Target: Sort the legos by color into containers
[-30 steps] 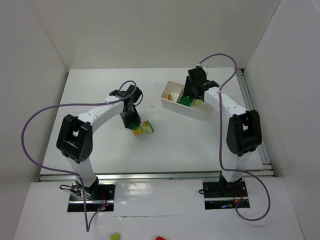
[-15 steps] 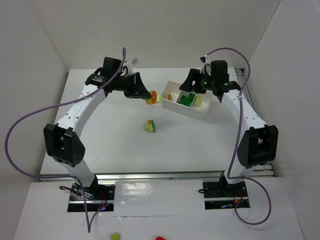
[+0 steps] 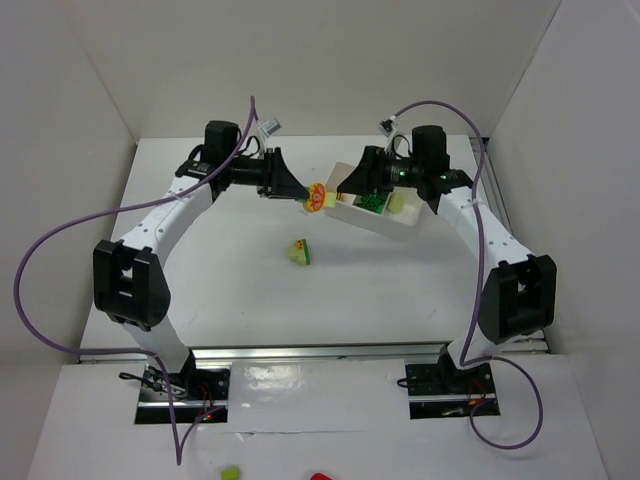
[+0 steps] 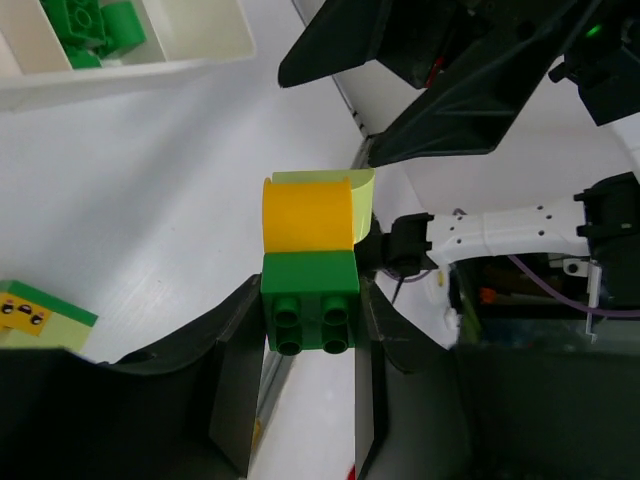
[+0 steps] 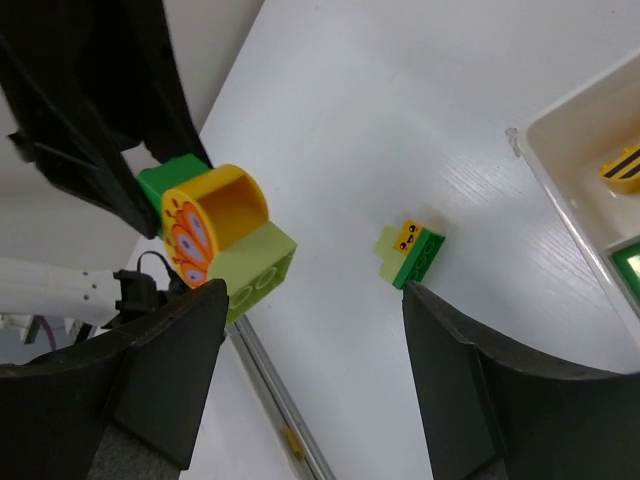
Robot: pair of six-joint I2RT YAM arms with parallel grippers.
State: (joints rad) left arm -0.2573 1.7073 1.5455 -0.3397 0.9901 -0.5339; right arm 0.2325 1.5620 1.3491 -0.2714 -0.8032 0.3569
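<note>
The tray sits just right of centre on the surface, with bricks in its compartments. Just left of it, the left pincer holds a brick stack aloft, facing the right pincer above the tray's left end. A loose brick lies nearer the bases.

Bright, even light; crisp frames.
Faint soft shadows on the matte white tabletop; the black left claw sits dark, slightly soft up close.

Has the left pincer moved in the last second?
Yes. The left pincer, shut on a brick stack, went from beside the loose brick, farther out and rightward, to the white tray's left end.
</note>
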